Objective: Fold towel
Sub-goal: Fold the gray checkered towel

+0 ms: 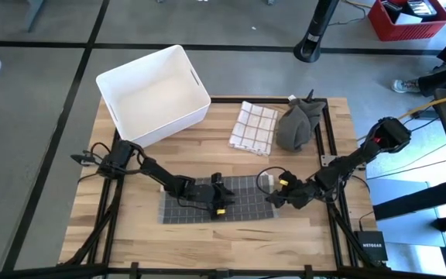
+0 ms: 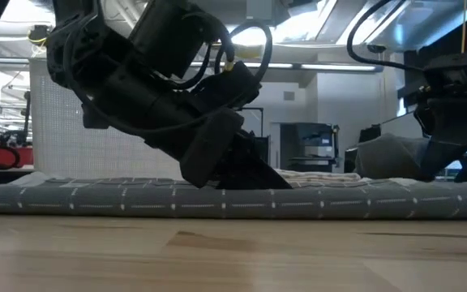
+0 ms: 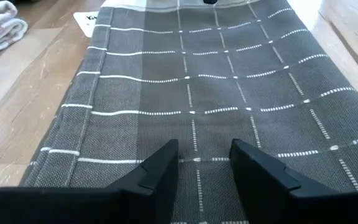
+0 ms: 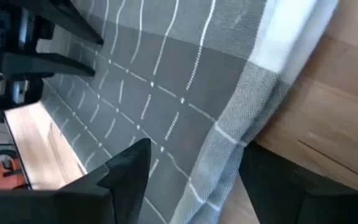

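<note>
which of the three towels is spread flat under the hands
The grey checked towel at the table's front, spread flat. The white checked towel lies folded farther back, and the dark grey towel beside it is bunched in a heap.

white bin (image 1: 152, 93) behind, table (image 1: 207, 236) front bare

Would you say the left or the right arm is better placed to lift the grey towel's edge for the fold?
Probably right: the right gripper is open astride the grey towel edge, ready to pinch. The left gripper is open over the towel's flat middle.

Towel (image 1: 207, 203) flat before bin (image 1: 152, 94)
</note>
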